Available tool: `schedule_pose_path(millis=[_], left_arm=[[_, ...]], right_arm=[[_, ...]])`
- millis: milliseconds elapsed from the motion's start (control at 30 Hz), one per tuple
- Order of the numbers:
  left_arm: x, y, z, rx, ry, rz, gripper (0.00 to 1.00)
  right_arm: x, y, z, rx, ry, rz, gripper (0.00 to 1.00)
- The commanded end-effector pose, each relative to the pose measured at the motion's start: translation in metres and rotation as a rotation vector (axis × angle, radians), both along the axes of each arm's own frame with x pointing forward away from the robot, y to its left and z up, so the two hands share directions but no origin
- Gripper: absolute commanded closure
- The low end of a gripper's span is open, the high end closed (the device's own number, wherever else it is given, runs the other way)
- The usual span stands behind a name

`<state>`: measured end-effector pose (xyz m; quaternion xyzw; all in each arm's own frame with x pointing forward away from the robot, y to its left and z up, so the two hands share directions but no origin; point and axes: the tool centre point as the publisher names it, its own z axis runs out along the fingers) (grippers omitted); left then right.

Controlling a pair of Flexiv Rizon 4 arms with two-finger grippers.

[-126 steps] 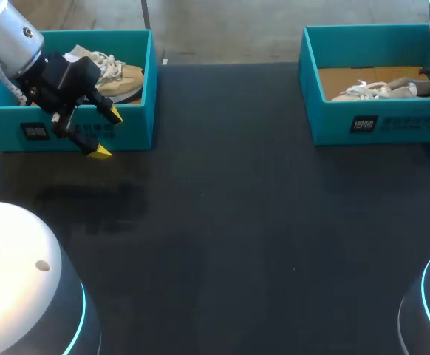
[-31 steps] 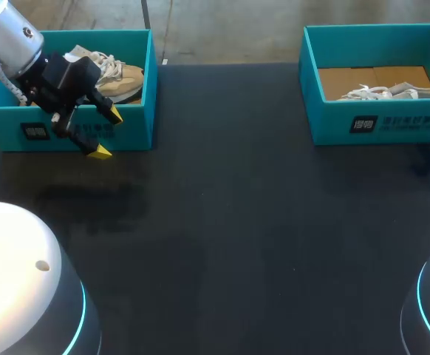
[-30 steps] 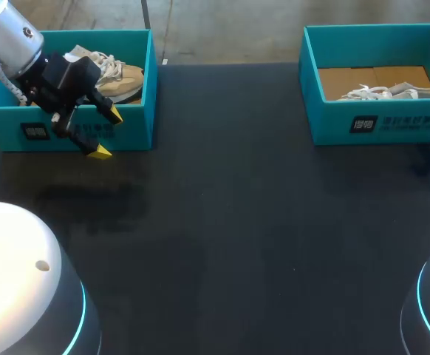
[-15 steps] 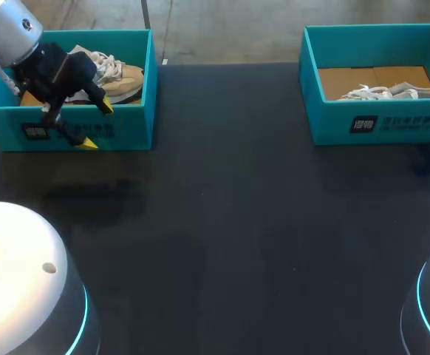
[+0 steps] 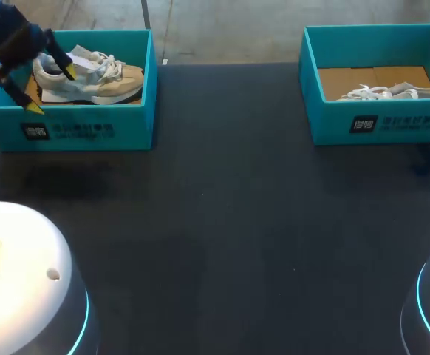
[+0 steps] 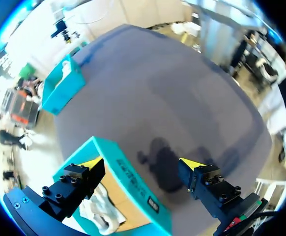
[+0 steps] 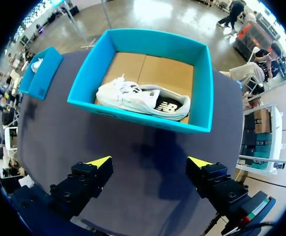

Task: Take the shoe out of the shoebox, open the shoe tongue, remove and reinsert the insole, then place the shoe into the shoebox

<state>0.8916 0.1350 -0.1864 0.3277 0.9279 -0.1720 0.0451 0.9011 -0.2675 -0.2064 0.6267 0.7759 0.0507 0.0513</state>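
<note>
Far left on the dark table (image 5: 237, 222): a teal left shoebox (image 5: 74, 129) with a tan and white shoe (image 5: 89, 80) lying inside, toe to the right. Far right: a right shoebox (image 5: 377, 122) with a white shoe (image 5: 381, 91) lying on brown card.

Left gripper (image 5: 51, 90) up over the left end of the left shoebox, close to the heel of the tan and white shoe. Fingers spread wide, holding nothing. Seen from the wrist, the box's near wall between the two fingers, not clearly touched.

Right gripper (image 7: 149, 162) off by the right side, apart from the right shoebox, with the white shoe ahead of it. Also spread wide, with nothing in it.

White shoe already put back in its box, so the last step.

Probably light, soft on top, stiffer at the sole and heel. Floppy laces and tongue, so bad to grab. Best to pinch across the heel or the sides low down, then lift straight up past the box wall.
</note>
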Motion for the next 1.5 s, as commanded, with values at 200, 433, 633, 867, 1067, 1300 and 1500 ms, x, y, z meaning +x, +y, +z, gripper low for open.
schedule_pose_path(millis=[200,433,633,867,1067,1300,1500], left_arm=[[0.019,0.003,0.002,0.202,0.212,-0.245,0.0],[0.019,0.003,0.002,0.202,0.212,-0.245,0.0],[0.019,0.003,0.002,0.202,0.212,-0.245,0.0],[0.028,0.011,0.002,0.226,0.161,-0.285,0.0],[0.041,0.023,0.001,0.235,0.065,-0.388,0.0],[0.057,0.036,-0.004,0.289,-0.043,-0.586,0.0],[0.073,0.05,0.002,0.295,-0.1,-0.673,0.0]], right_arm=[[0.0,0.0,0.0,0.0,0.0,0.0,0.0],[0.0,0.0,0.0,0.0,0.0,0.0,0.0],[0.0,0.0,0.0,0.0,0.0,0.0,0.0],[0.0,0.0,0.0,0.0,0.0,0.0,0.0],[0.0,0.0,0.0,0.0,0.0,0.0,0.0],[0.0,0.0,0.0,0.0,0.0,0.0,0.0],[0.0,0.0,0.0,0.0,0.0,0.0,0.0]])
